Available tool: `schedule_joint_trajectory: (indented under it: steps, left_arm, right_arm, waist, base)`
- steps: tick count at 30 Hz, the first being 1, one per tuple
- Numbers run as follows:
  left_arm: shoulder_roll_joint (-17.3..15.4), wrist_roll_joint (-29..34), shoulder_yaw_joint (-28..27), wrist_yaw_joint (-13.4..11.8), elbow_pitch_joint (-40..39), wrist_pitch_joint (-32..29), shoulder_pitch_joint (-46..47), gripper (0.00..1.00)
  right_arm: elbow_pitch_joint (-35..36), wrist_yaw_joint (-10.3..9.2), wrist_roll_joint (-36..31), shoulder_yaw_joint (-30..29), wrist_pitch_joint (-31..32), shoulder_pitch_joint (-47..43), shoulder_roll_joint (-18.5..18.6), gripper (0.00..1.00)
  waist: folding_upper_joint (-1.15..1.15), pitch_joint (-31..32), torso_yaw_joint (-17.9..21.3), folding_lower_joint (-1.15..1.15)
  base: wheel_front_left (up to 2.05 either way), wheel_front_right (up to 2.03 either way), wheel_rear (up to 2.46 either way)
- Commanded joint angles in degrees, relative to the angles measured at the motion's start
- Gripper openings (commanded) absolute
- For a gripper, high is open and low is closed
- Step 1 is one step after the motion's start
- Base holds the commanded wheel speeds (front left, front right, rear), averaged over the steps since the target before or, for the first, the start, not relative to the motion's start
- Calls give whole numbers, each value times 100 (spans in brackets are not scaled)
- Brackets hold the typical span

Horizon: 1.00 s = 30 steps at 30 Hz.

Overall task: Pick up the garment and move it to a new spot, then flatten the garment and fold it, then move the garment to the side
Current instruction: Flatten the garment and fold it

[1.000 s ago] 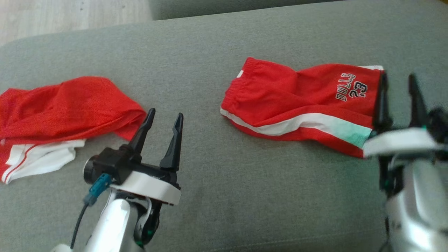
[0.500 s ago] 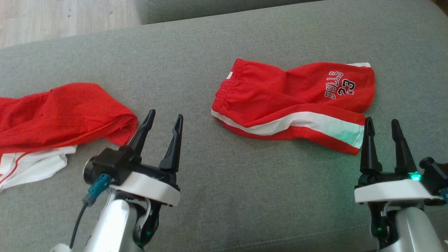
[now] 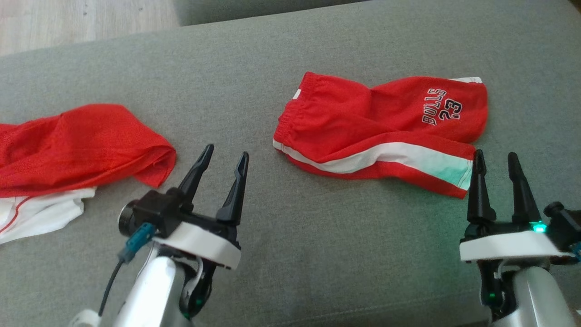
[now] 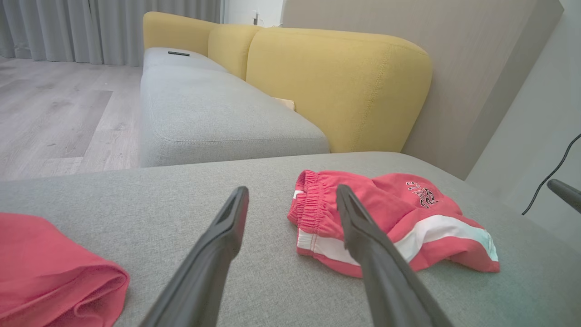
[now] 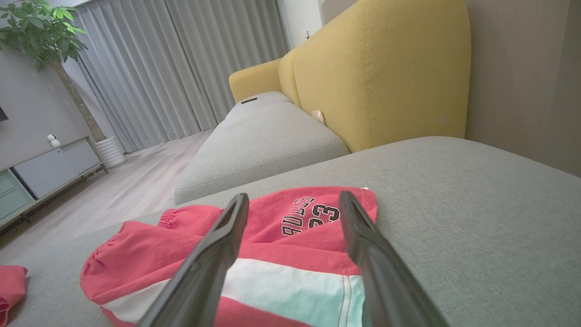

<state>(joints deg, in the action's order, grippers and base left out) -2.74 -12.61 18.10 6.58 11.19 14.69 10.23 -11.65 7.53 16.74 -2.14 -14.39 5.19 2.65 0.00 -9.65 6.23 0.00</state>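
While shorts (image 3: pixel 345 122) lie on sofa (image 3: pixel 317 254), right wrist view adds plant (image 5: pixel 41 32), cabinet (image 5: pixel 54 163).

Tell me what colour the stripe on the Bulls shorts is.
White: the stripe runs along the red shorts, clearest in the head view.

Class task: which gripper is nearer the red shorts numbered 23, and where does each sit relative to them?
Right. The right gripper is just beside the hem end of the shorts, open toward them; the left gripper sits apart, off their waistband end.
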Motion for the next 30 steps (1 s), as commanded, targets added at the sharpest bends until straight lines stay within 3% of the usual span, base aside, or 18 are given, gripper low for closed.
schedule_joint_trajectory:
  steps: [1,12,19,30]
  left_arm:
    - [-14,52,-126,19,-164,31,354,100]
    - [-16,210,207,80,356,31,771,100]
    - [-191,242,819,89,1153,31,1301,100]
    - [-269,351,910,83,2586,31,2219,100]
  right_arm:
    - [216,-4,20,146,-61,186,23,100]
    - [270,-4,84,92,-61,306,23,100]
    - [284,-4,98,160,-61,396,23,100]
    - [335,-4,110,322,-61,513,23,100]
  waist:
    - [0,-34,6,0]
    - [0,-310,110,0]
    - [0,-469,230,0]
    - [0,-699,439,0]
  base:
    - [0,0,0]
    - [0,0,0]
    - [0,0,0]
    - [0,0,0]
